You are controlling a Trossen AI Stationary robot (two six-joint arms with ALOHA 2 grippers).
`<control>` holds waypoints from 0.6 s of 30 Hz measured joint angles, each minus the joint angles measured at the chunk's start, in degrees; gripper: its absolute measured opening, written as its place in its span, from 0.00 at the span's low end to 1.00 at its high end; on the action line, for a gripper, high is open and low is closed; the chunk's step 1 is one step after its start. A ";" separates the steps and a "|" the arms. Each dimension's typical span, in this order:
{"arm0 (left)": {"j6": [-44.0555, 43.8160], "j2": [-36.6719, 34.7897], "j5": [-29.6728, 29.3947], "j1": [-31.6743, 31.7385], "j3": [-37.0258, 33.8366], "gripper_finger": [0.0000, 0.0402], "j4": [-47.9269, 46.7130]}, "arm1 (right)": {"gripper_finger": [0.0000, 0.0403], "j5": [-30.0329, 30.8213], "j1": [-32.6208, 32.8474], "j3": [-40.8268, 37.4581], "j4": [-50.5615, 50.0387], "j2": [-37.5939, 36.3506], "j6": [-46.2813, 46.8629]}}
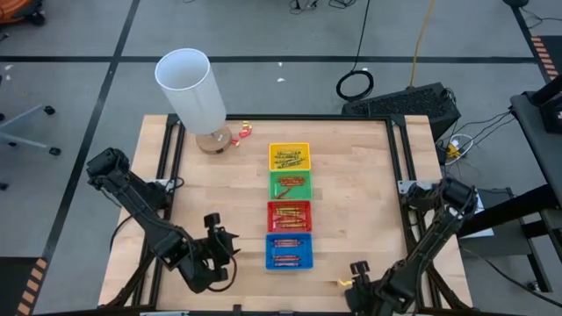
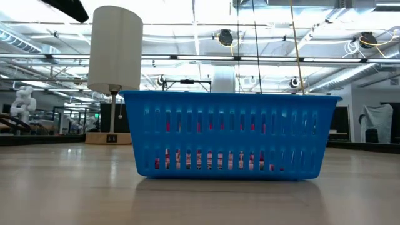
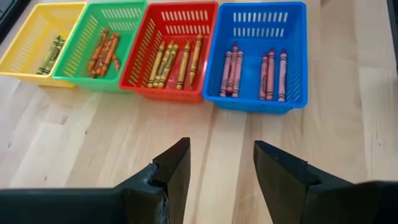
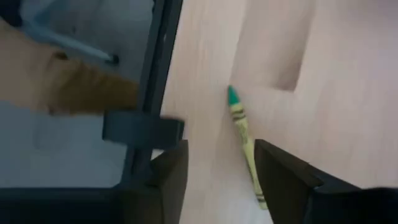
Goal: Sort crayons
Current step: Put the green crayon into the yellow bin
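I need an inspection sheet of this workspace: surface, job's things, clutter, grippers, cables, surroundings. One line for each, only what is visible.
Surface: wooden table, inside a dark frame.
Job's things: yellow tray, green tray, red tray and blue tray in one row, each holding crayons; one loose green crayon on the table by the right gripper.
Clutter: white cylinder at the far left corner, small red and yellow bits beside its base.
Grippers: left gripper open, facing the trays; right gripper open at the near edge.
Cables: black coil on the floor.
Surroundings: large black box on the floor beyond the table.
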 joint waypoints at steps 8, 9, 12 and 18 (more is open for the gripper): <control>0.08 0.00 0.00 -0.07 -0.02 0.43 -0.01 | 0.46 1.67 0.68 -0.09 -0.95 2.18 -4.11; 0.08 0.00 0.02 -0.07 -0.02 0.43 -0.03 | 0.46 2.17 0.61 -0.09 -1.19 2.67 -4.22; 0.08 0.00 0.01 -0.09 -0.02 0.43 -0.01 | 0.46 2.92 0.42 -0.11 -1.55 4.41 -5.43; 0.09 0.00 -0.11 -0.09 -0.02 0.43 0.00 | 0.40 0.29 -1.07 -0.04 -1.76 6.30 -5.59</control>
